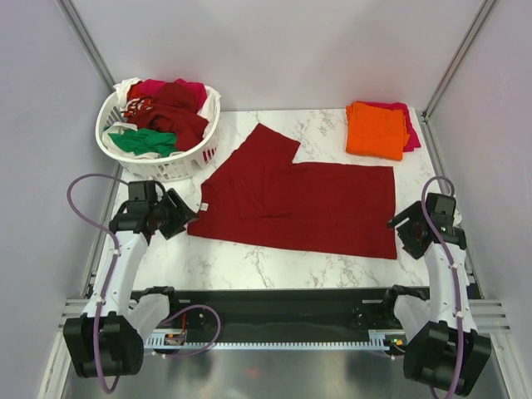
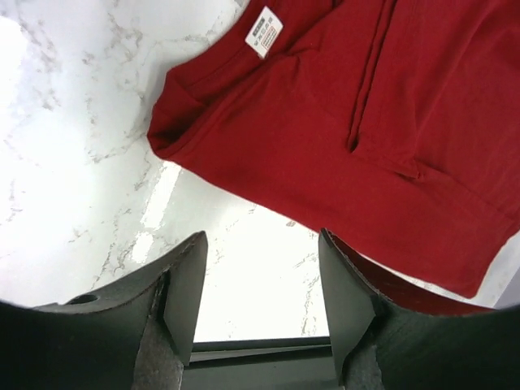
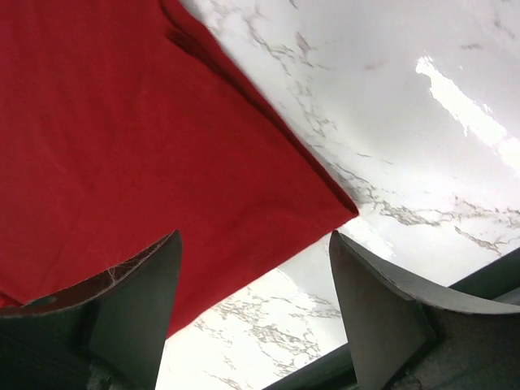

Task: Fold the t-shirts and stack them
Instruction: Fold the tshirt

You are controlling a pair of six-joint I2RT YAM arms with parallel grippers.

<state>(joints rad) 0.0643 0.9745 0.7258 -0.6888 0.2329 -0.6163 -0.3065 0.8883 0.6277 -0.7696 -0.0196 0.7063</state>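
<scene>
Shirt in dark red lies spread flat mid-table, left gripper gaping empty just off its collar corner, right gripper likewise parted over the hem corner, orange shirt folded far right.

Basket blocks far left; bare marble flanks dark red shirt.

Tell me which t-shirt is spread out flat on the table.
The dark red t-shirt at the centre. The orange t-shirt and magenta t-shirt sit folded in a stack at the far right; the others are bunched in the basket.
</scene>
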